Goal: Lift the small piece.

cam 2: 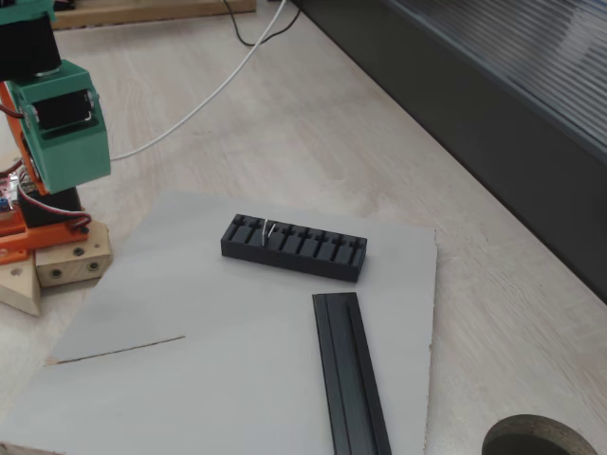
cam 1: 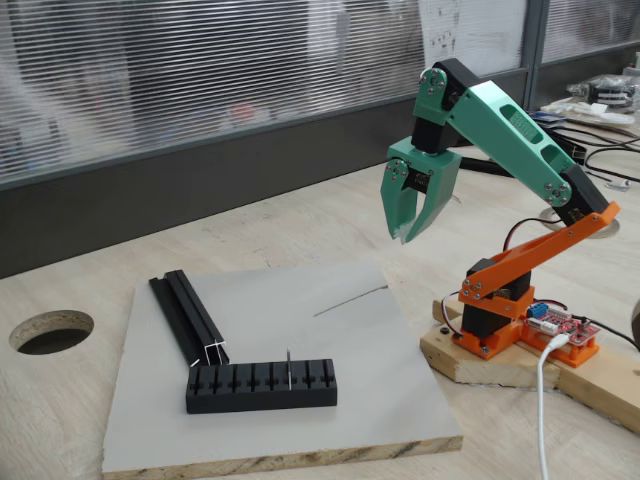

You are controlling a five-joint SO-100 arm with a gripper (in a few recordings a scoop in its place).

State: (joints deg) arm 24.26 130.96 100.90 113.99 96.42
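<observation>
The approach is not yet begun; the jaws (cam 1: 407, 232) hang slightly parted and empty, well above the board. Next, I judge, a descent onto the small piece (cam 1: 288, 368) standing in the slotted block (cam 1: 261, 387).

A grey board (cam 2: 237, 360) is seen lying on a pale wooden table (cam 2: 313, 123). Near the board's far edge a black slotted block (cam 2: 294, 248) is laid crosswise, and the small piece (cam 2: 266, 230), thin and silvery, is seen standing in one of its slots towards the left end. A long black rail (cam 2: 349, 370) is laid from just below the block towards the bottom edge. A thin dark crack (cam 2: 119, 350) is seen on the board at the left. The arm's base (cam 2: 52, 142), green and orange, is mounted on a wooden block (cam 2: 57, 265) at the left. A white cable (cam 2: 204, 100) is run across the table, and a round hole (cam 2: 536, 441) is cut at the bottom right.
</observation>
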